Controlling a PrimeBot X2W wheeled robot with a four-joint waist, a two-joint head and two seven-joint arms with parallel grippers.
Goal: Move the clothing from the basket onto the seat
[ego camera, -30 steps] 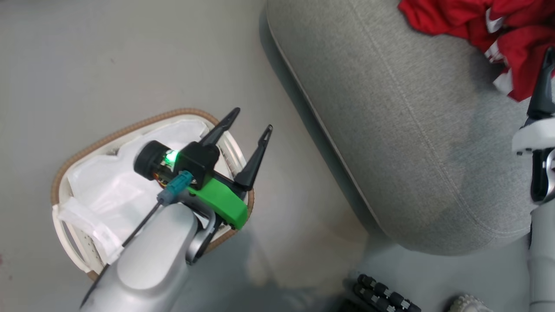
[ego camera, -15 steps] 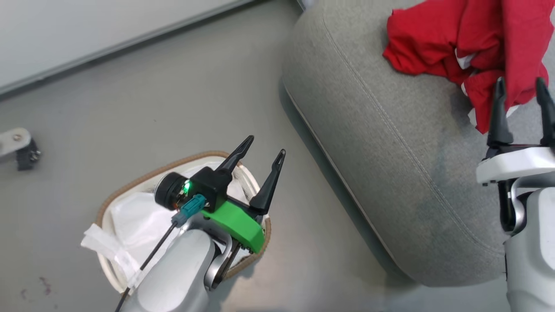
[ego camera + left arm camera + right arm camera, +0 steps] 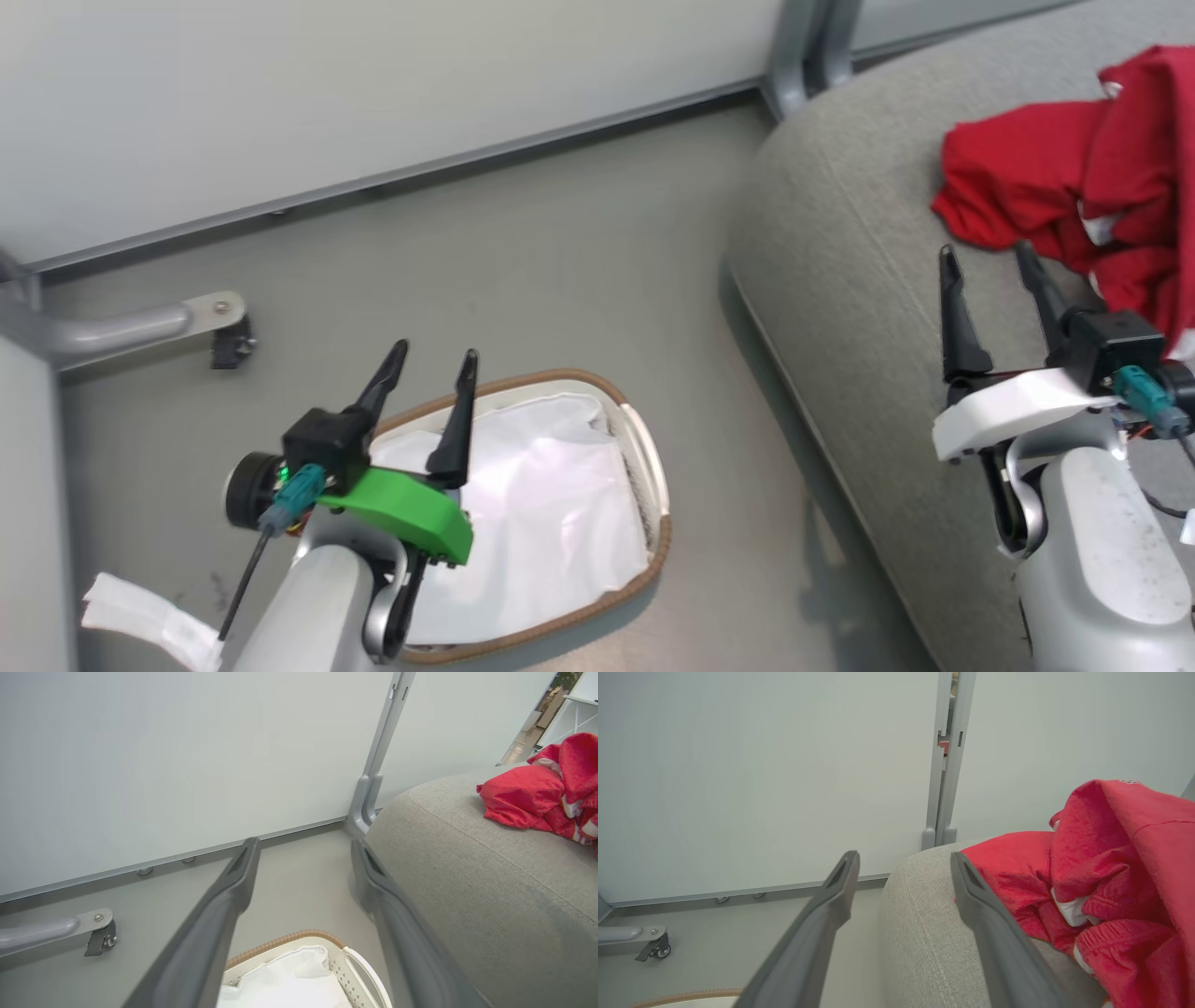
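- Head view gives the main fact: the clothing lies as a crumpled red pile on the seat, well apart from the basket, which stands on the floor.
- Inside the basket I see only the white liner, and no red shows there. The left arm hides the near-left corner, so I judge the basket to be empty, but not with full certainty.
- The left hand hovers above the left end of the basket. Its two fingers are spread wide, with nothing between them.
- The right hand is over the seat, just beside the pile. Its fingers are also wide apart and carry nothing. Whether the outer finger brushes the fabric, I cannot tell.
- In my judgement the step in hand is the last check and the retreat, not a new grasp.
- To do it well, first move the left arm aside so that the hidden corner of the basket can be seen.
- Draw the right hand back along the line of its own fingers, not sideways. Soft fabric catches easily on a fingertip and could be dragged toward the rounded edge of the seat.
- The pile runs out of the picture on the right, so it is worth checking that nothing hangs over that side.
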